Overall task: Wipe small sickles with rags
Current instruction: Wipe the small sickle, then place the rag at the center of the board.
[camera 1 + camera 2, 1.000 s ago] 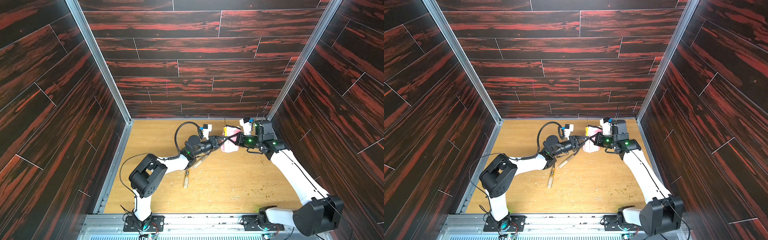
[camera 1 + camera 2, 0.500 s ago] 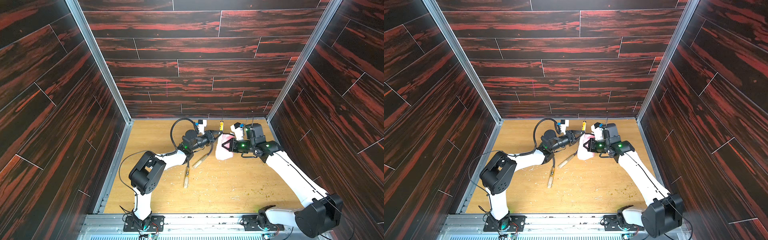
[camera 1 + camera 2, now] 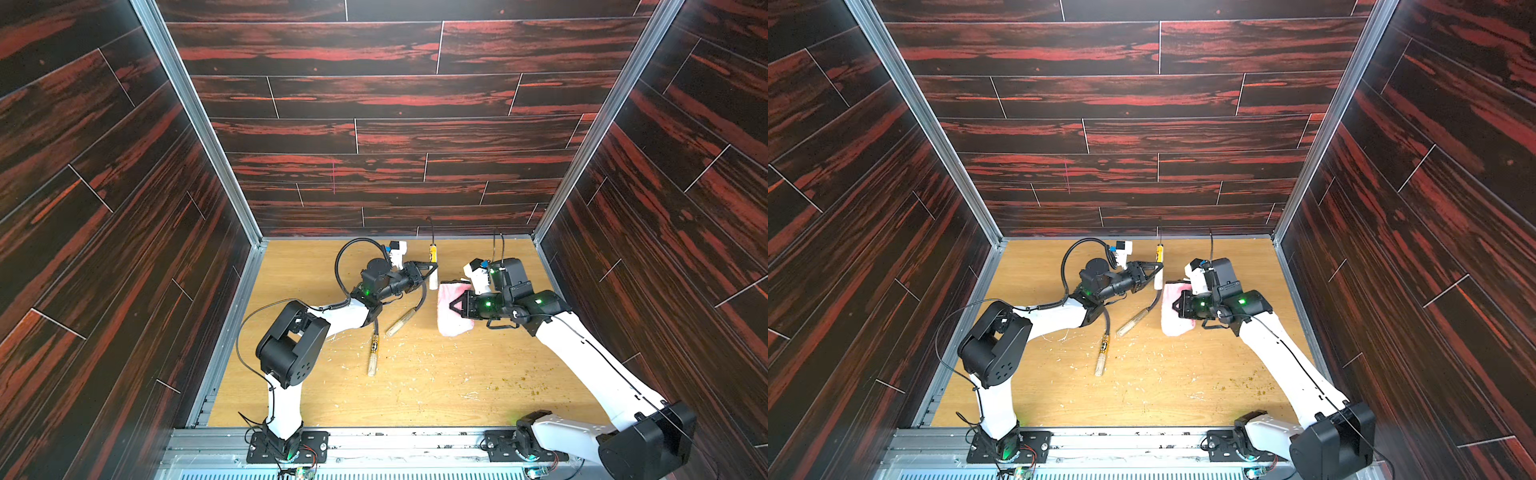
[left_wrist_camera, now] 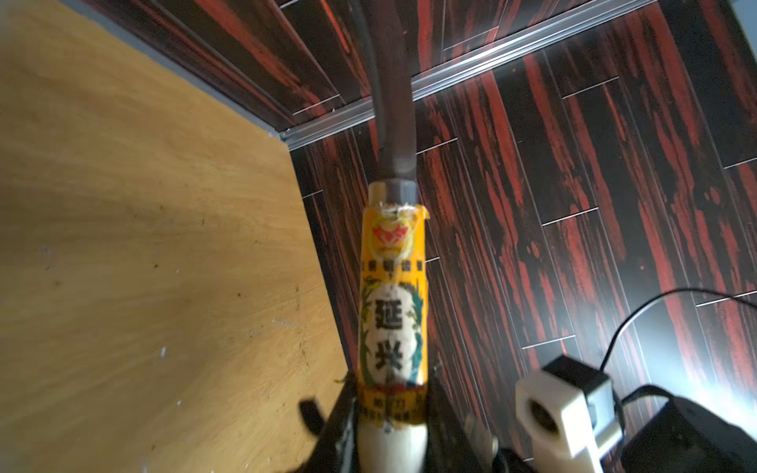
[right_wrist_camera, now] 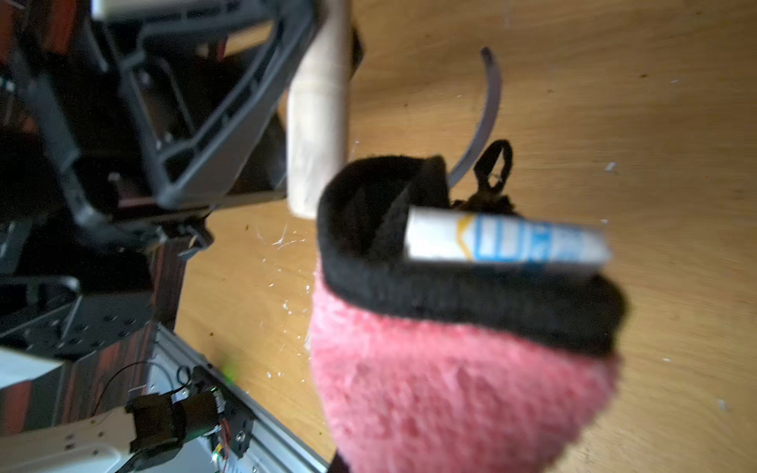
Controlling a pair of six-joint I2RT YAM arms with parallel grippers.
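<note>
My left gripper [image 3: 429, 270] [image 3: 1155, 271] is shut on the pale handle of a small sickle [image 3: 433, 253] [image 4: 393, 307]. It stands upright near the back wall, yellow label band and dark blade above the jaws. My right gripper [image 3: 455, 305] [image 3: 1178, 306] is shut on the pink rag [image 3: 451, 320] [image 5: 458, 381], just right of that handle's lower end [image 5: 317, 123]. The right jaws show dark against the rag. Two more small sickles lie on the floor: a banded one [image 3: 374, 353] [image 3: 1101, 353] and a plain one [image 3: 400, 323] [image 3: 1133, 322].
The wooden floor [image 3: 415, 399] carries pale shavings and crumbs. Dark red-streaked walls close in on three sides, with a metal rail [image 3: 374, 440] along the front. The left arm's black cable [image 3: 345, 262] loops above its wrist.
The rag has come off the held sickle and dropped toward the front. The left gripper has carried the sickle a little toward the back wall.
</note>
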